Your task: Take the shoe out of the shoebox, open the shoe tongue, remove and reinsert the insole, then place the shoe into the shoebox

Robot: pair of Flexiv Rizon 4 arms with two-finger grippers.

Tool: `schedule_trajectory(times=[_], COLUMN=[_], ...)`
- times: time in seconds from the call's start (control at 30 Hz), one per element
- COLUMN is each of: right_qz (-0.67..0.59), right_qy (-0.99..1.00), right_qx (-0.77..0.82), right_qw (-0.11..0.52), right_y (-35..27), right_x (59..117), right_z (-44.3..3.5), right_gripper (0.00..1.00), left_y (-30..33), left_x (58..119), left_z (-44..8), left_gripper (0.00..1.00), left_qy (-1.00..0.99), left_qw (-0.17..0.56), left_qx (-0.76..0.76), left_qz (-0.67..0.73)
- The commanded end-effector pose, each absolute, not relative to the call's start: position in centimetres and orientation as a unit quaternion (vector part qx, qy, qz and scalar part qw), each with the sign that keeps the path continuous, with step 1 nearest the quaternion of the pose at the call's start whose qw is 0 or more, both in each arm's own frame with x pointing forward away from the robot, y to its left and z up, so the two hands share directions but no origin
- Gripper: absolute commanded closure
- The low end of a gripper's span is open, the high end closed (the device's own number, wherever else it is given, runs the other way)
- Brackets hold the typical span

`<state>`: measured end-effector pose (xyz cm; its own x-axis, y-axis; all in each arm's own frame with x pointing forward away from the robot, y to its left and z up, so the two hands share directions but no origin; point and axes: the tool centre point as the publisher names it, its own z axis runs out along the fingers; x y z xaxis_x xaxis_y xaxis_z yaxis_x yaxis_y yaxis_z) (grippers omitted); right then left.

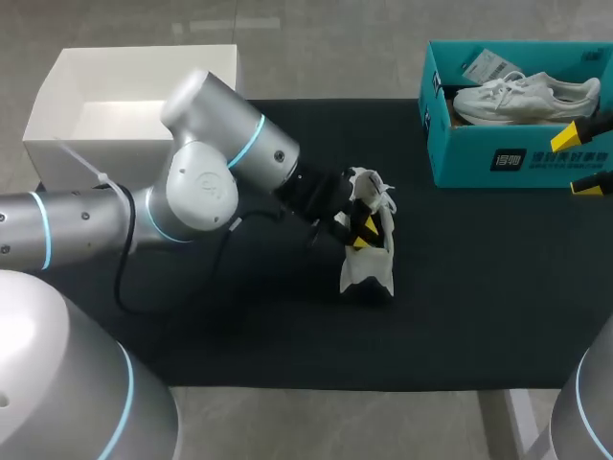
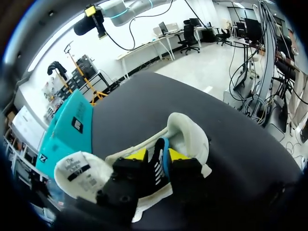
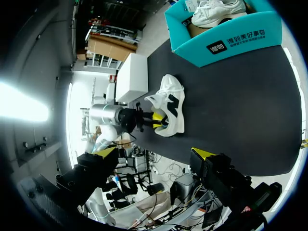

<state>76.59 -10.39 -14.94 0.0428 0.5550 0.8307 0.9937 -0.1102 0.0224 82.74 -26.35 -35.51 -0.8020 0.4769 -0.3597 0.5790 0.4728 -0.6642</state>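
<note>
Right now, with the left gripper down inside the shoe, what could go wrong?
1. The left gripper pinches the insole inside the white shoe, and nothing else holds that shoe: the right gripper is open, off by the teal shoebox. A pull may drag the whole shoe across the black mat.
2. The tongue is folded out right beside the fingers and may flop back over the opening.
</note>
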Motion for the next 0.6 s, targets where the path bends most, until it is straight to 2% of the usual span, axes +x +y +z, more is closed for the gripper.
schedule_trajectory(times=[0.03,0.23,0.27,0.3,0.33,0.37,0.6], right_qz=[-0.356,-0.356,-0.356,-0.356,-0.356,-0.356,-0.356], right_qy=[-0.592,-0.592,-0.592,-0.592,-0.592,-0.592,-0.592], right_qx=[-0.655,-0.655,-0.655,-0.655,-0.655,-0.655,-0.655], right_qw=[0.306,0.306,0.306,0.306,0.306,0.306,0.306], right_y=[-10.4,-10.4,-10.4,-10.4,-10.4,-10.4,-10.4], right_x=[76.6,76.6,76.6,76.6,76.6,76.6,76.6], right_z=[-14.9,-14.9,-14.9,-14.9,-14.9,-14.9,-14.9], right_gripper=[0.00,0.00,0.00,0.00,0.00,0.00,0.00], left_y=[-25.2,-25.1,-25.1,-25.2,-25.2,-25.3,-25.2], left_x=[81.8,82.3,82.3,82.4,82.4,82.5,83.3], left_z=[-33.2,-31.1,-30.9,-30.7,-30.6,-30.5,-28.0], left_gripper=[0.00,0.00,0.02,0.46,0.85,1.00,1.00], left_qy=[0.855,0.849,0.848,0.846,0.846,0.847,0.829], left_qw=[0.079,0.096,0.091,0.086,0.083,0.075,0.009], left_qx=[0.307,0.315,0.317,0.321,0.327,0.341,0.432], left_qz=[-0.410,-0.413,-0.414,-0.417,-0.414,-0.400,-0.354])
